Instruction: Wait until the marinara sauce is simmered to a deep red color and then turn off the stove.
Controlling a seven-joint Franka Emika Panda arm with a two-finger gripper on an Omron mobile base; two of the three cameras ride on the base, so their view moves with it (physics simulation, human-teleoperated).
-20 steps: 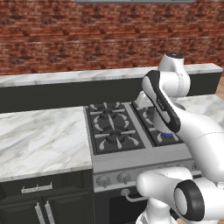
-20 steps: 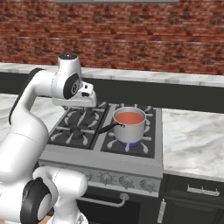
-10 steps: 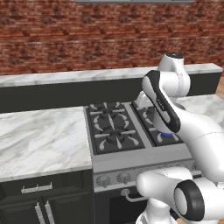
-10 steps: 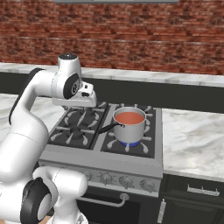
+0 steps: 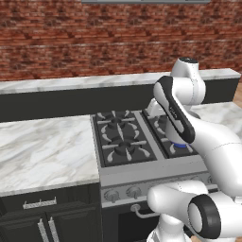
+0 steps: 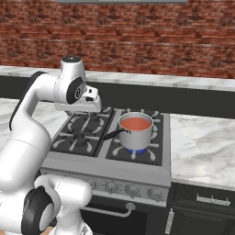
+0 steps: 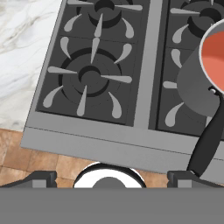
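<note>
Hiding saucepan (image 6: pixel 136 131) in left base view: arm. Marinara sauce (image 7: pixel 215 57) cut off by hand-view edge. Stove (image 6: pixel 87 137) knobs small. Tool fingers (image 7: pixel 40 178) apart.

Sauce (image 6: pixel 137 123) light orange-red, flat and level in steel saucepan (image 6: pixel 136 134) on stove (image 6: pixel 110 151) front right burner, blue flame beneath.
</note>
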